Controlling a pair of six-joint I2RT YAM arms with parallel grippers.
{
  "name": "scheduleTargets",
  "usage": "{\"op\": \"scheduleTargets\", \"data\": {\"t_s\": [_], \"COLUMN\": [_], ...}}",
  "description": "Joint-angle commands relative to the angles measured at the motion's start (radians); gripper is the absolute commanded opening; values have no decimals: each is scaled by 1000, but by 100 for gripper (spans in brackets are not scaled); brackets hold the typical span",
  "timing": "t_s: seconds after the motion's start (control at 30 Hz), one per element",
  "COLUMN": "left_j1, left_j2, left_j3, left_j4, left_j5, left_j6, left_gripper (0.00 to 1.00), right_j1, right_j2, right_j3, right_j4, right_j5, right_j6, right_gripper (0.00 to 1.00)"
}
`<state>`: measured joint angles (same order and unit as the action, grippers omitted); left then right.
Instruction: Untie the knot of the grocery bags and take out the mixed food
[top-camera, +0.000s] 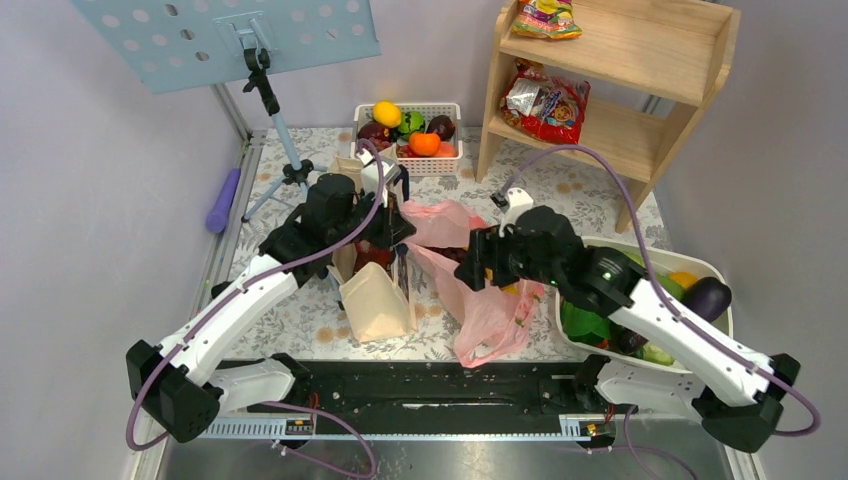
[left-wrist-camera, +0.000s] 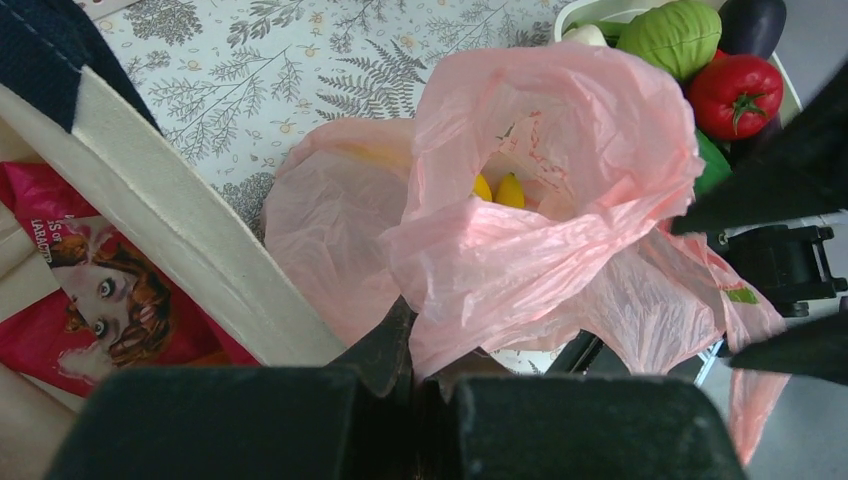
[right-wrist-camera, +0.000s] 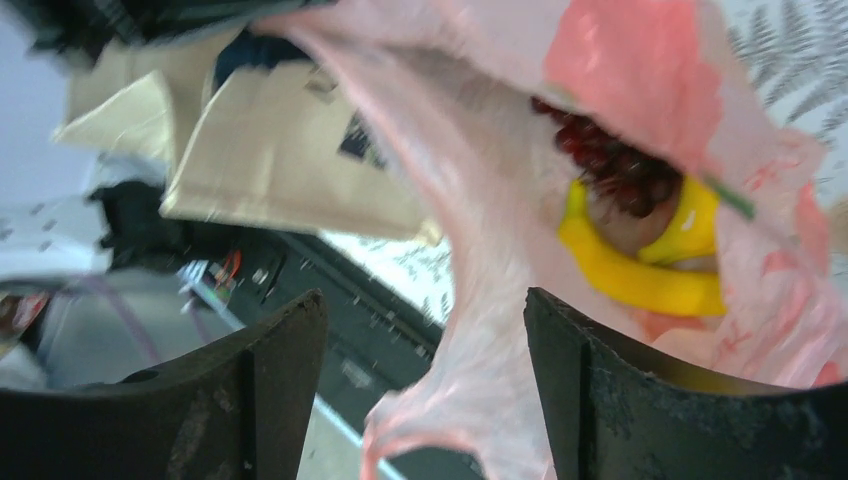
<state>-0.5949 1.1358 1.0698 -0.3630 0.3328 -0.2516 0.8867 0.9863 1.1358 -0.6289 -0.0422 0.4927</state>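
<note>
A pink grocery bag (top-camera: 485, 305) lies mid-table beside a beige canvas tote (top-camera: 378, 300). My left gripper (top-camera: 400, 225) is shut on the bag's upper edge (left-wrist-camera: 470, 330) and holds it up. The mouth of the bag (left-wrist-camera: 540, 230) gapes open, showing yellow bananas (left-wrist-camera: 497, 188). The knot is out of view. My right gripper (right-wrist-camera: 425, 330) stands open, and a loose strip of the pink bag (right-wrist-camera: 480, 400) hangs between its fingers, ungripped. Behind the film I see bananas (right-wrist-camera: 640, 280) and dark red grapes (right-wrist-camera: 610, 165). A red snack packet (left-wrist-camera: 90, 300) sits in the tote (left-wrist-camera: 150, 210).
A white basket (top-camera: 440, 165) of fruit stands at the back. A white tub (top-camera: 712, 270) of vegetables sits under my right arm. A wooden shelf (top-camera: 640, 120) with snack packets is back right. A tripod stand (top-camera: 285, 150) and a purple handle (top-camera: 222, 200) are at the left.
</note>
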Motion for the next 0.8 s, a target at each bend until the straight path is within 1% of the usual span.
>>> {"op": "scheduleTargets", "data": {"t_s": [0.0,0.1,0.23,0.3,0.47,0.63,0.7,0.73,0.77], "left_j1": [-28,-50,-61,-62,-65,-66,-66,-65,-66], "left_j2": [-27,-29,-27,-31,-43,-49,-50,-51,-51], "left_j3": [-19,-21,-20,-18,-20,-19,-19,-18,-18], "left_j4": [50,42,34,32,31,26,22,21,20], "left_j5": [-24,-66,-88,-93,-110,-131,-142,-145,-146], "left_j6": [33,57,68,68,73,84,87,87,87], "left_gripper": [0,0,0,0,0,0,0,0,0], "right_j1": [8,8,5,0,-12,-12,-12,-12,-12], "right_j2": [61,108,183,216,272,320,324,321,319], "right_j3": [-19,-26,-15,-22,-70,-149,-208,-230,-273], "right_j4": [168,229,258,268,306,370,398,413,431], "right_j5": [280,375,452,469,453,360,339,340,346], "right_j6": [-30,-43,-33,-9,30,68,86,95,106], "right_gripper": [77,73,67,66,66,68,70,73,79]}}
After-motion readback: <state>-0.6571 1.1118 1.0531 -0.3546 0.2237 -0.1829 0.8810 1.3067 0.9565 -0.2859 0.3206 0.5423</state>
